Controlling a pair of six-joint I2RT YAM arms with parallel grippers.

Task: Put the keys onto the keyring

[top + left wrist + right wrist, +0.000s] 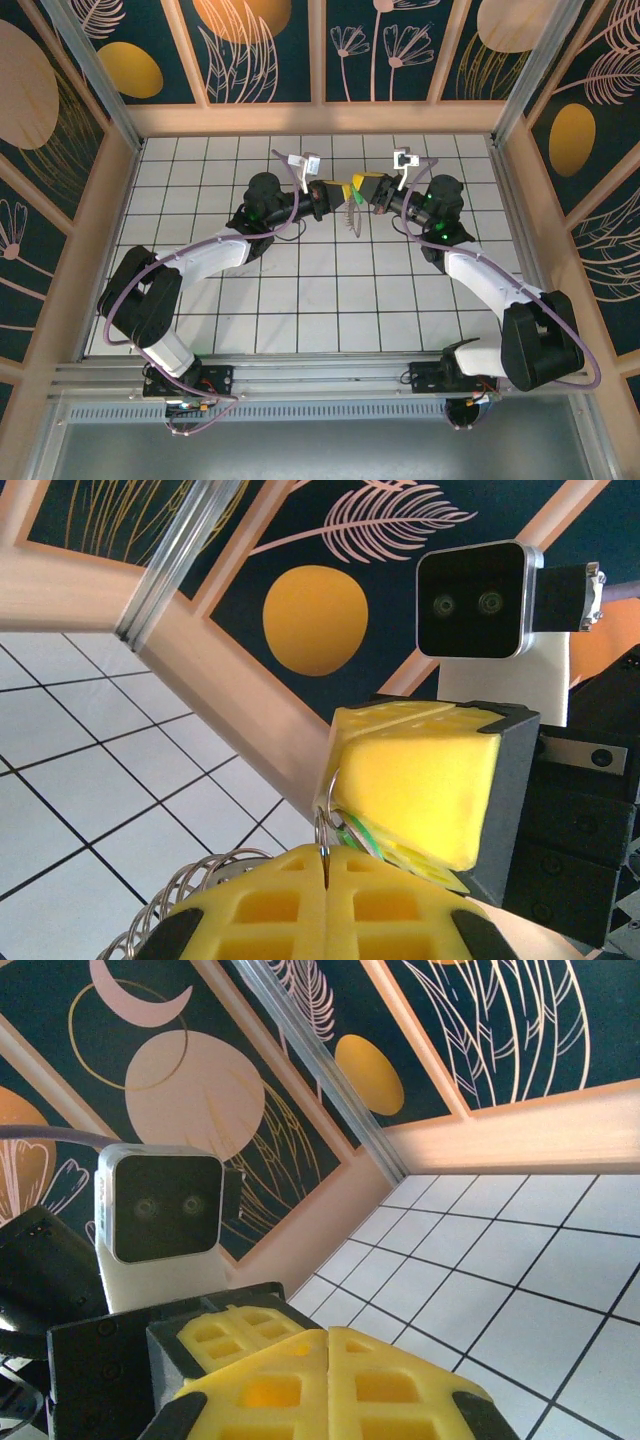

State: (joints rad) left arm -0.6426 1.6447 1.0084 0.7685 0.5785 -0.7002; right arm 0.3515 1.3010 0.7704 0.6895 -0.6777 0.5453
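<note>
Top view: left gripper [347, 190] and right gripper [369, 189] meet tip to tip at 12 o'clock over the table [300, 300]; left wrist view: left gripper's pads are pressed together at 6 o'clock, pinching the keyring [326, 802], green key [358, 832] just beside, under the right gripper; right wrist view: right gripper's pads closed, seam bare

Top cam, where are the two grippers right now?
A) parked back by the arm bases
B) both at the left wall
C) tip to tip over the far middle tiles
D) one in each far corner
C: in the top view the left gripper and the right gripper face each other, yellow pads nearly meeting, over the far middle of the tiled table.
</note>
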